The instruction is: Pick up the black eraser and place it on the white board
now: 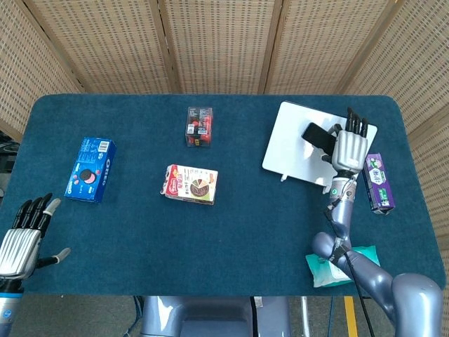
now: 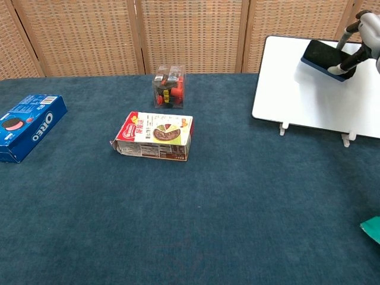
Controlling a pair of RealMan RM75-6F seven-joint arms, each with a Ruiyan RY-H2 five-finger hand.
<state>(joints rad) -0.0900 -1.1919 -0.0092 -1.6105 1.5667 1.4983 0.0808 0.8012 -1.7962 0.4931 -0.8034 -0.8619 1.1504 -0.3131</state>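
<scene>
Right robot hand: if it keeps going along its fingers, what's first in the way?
Probably nothing on the table: beyond the right robot hand lies the whiteboard edge, then wicker screen. Depth unclear.

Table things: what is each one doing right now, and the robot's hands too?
black eraser: held over the board
white board: propped on small feet
right hand: gripping the eraser
left hand: empty, fingers apart
Oreo box: lying flat
snack box: lying flat
</scene>
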